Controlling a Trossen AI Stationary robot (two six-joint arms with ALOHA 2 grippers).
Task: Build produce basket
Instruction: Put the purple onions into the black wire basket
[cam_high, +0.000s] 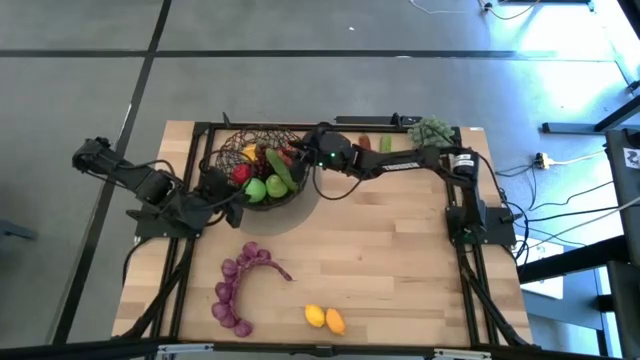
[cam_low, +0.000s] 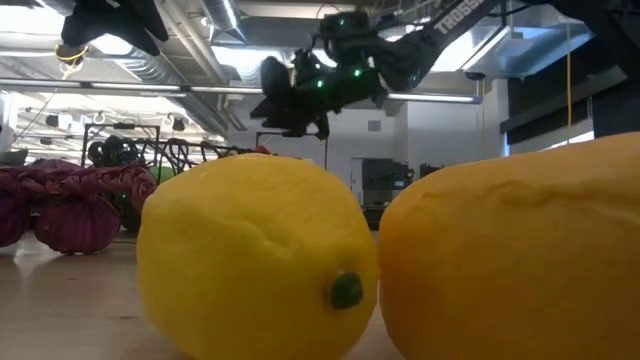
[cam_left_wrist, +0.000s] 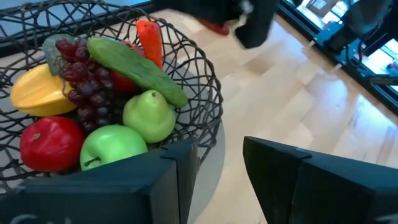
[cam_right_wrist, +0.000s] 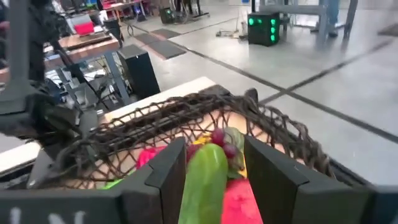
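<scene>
1 round dark woven-wire basket (cam_high: 262, 170) at the table's far side holds a long green cucumber (cam_left_wrist: 134, 68), a green apple, a green pear, purple grapes (cam_left_wrist: 81, 78). 2 yellow lemons (cam_high: 324, 319) lie near. The right gripper (cam_right_wrist: 208, 177) is near the cucumber, fingers parted. The left gripper (cam_left_wrist: 217, 180) is half-open, empty, beside the basket's rim.

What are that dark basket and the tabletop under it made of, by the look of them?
The basket looks like thin dark wire, bent into an open, irregular mesh with a matte finish; you can see the fruit through it. The tabletop appears to be pale wood in joined strips, like butcher block, smooth with a light sheen.
</scene>
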